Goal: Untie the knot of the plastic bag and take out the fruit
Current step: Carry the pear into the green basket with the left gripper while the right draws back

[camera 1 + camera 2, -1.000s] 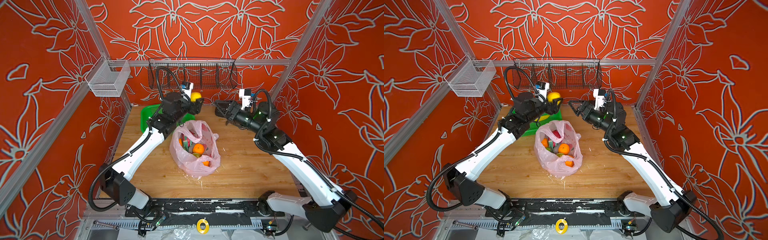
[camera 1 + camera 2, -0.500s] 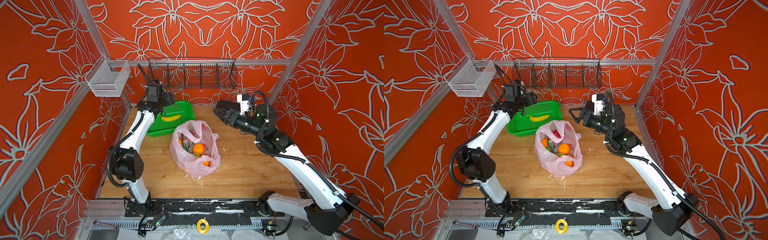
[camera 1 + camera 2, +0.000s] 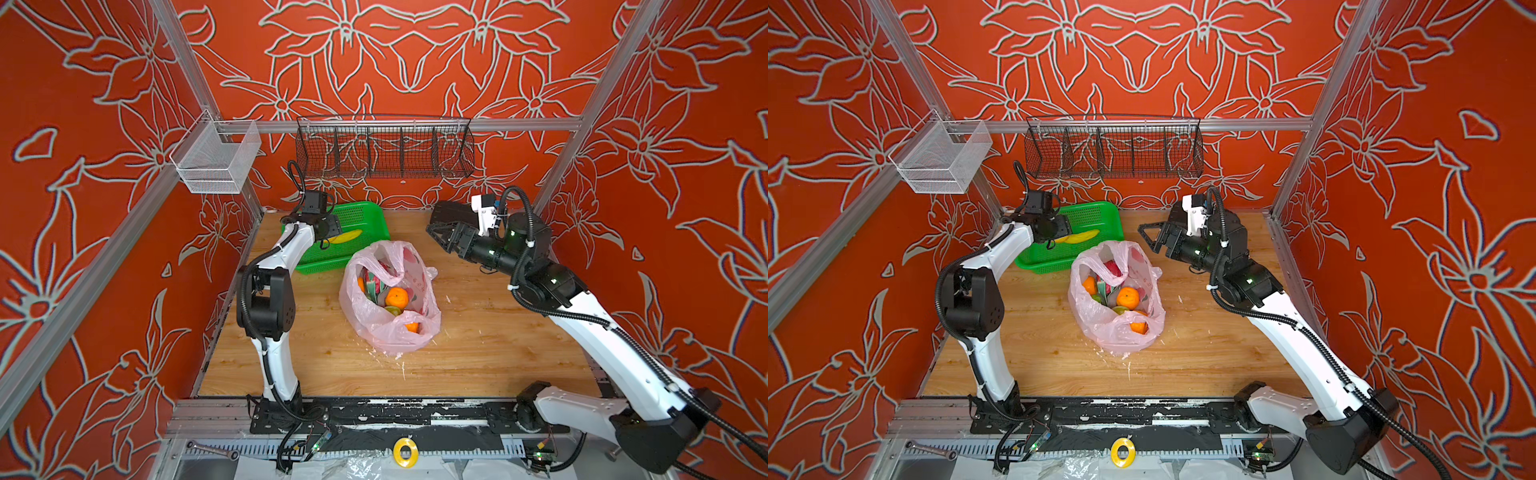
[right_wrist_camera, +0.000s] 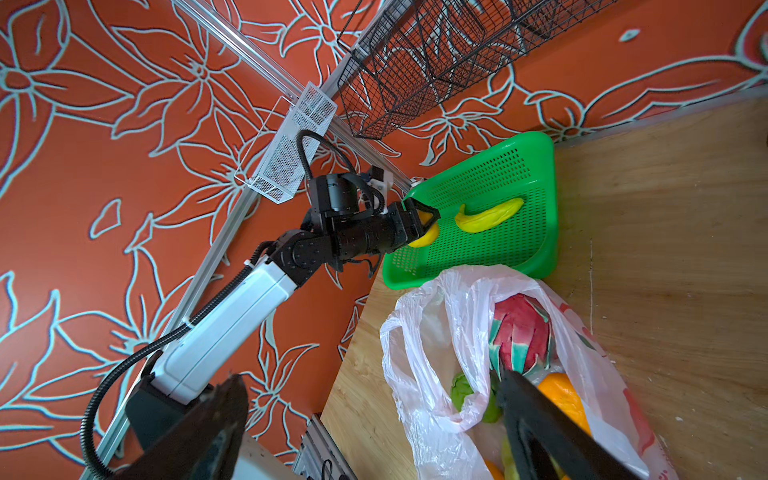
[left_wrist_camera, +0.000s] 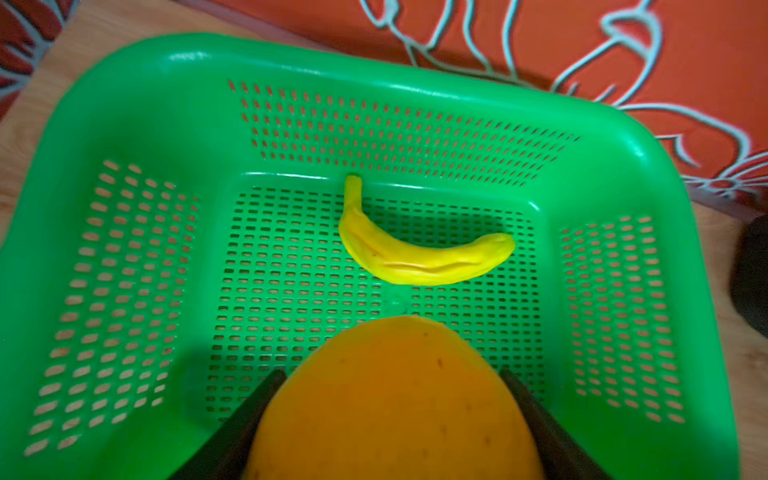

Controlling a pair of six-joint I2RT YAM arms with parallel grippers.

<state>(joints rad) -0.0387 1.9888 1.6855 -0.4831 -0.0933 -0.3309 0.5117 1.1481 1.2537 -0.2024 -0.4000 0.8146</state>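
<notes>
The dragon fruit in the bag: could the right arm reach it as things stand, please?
Probably yes: the bag lies open, the dragon fruit shows at its mouth, and the open, empty right tool hangs close by.

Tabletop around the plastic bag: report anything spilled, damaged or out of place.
Small white shreds litter the wooden table around the plastic bag, mostly at its near end, like torn-off scraps. The bag lies open with fruit inside; nothing has rolled out.

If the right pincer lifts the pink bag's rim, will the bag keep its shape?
Probably floppy: the plastic bag is thin and crinkled, rim sagging. Likely bottom-heavy, with fruit piled inside. Round fruit may roll out if it tips.
</notes>
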